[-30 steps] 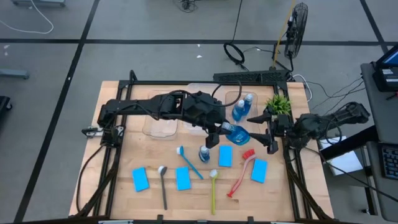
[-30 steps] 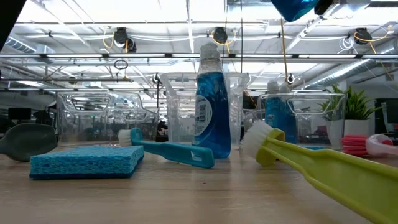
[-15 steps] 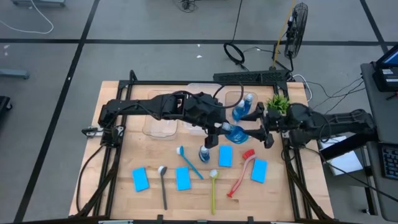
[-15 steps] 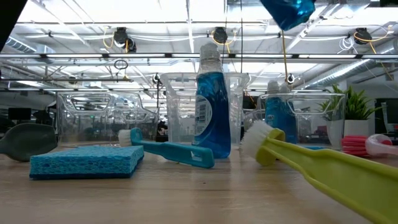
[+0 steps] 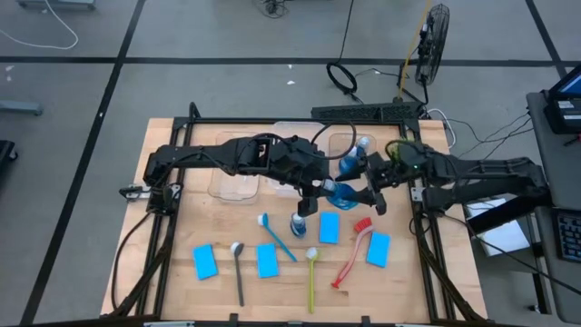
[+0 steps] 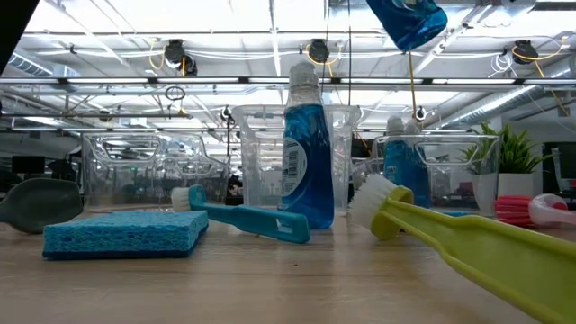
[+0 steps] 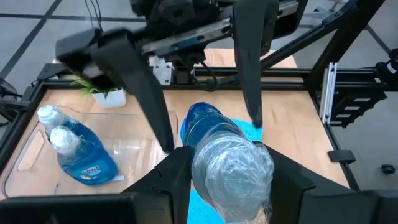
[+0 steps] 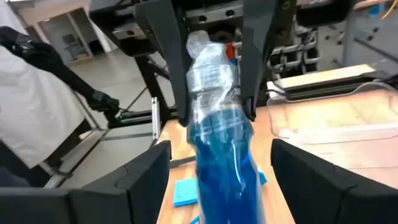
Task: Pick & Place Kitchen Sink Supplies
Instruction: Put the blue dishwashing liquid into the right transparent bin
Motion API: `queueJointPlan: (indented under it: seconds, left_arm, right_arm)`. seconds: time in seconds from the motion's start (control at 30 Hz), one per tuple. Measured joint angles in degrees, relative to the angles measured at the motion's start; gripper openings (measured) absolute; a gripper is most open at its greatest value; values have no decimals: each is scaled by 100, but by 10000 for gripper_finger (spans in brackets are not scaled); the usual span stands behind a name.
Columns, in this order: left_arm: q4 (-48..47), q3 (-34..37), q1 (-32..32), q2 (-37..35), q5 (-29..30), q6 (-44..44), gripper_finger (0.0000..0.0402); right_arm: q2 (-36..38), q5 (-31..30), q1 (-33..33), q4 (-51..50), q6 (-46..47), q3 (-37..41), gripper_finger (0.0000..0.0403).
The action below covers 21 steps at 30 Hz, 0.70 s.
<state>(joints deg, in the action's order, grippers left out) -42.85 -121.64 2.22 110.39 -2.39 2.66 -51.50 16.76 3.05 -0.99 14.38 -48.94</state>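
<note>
Two grippers meet over the middle of the table [image 5: 182,272]. We see the left gripper [image 7: 224,186] clamped on the cap end of a blue bottle [image 5: 340,193], held up in the air. The right gripper [image 8: 214,165] faces it with fingers spread wide on either side of the bottle's blue body, not closed on it. We note the bottle tilted base down between the two, cap toward the left arm. Below it another bottle [image 6: 307,157] stands upright on the table beside a blue brush [image 6: 247,216]. Two more bottles [image 7: 74,146] stand in a clear tub [image 7: 134,158] near the far right corner, by a potted plant [image 5: 406,153].
</note>
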Motion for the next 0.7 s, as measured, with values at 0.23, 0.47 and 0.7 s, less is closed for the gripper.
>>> queueJointPlan:
  seconds: [0.23,0.47,0.7]
  left_arm:
    - [-102,101,-2,0,0,-24,147]
    - [-78,120,-29,2,-19,0,147]
    - [-57,120,-33,2,-17,2,147]
  right_arm:
    - [-322,414,145,-86,0,-284,265]
    - [-552,597,153,-293,-3,-470,265]
    - [-726,607,150,-474,-20,-481,265]
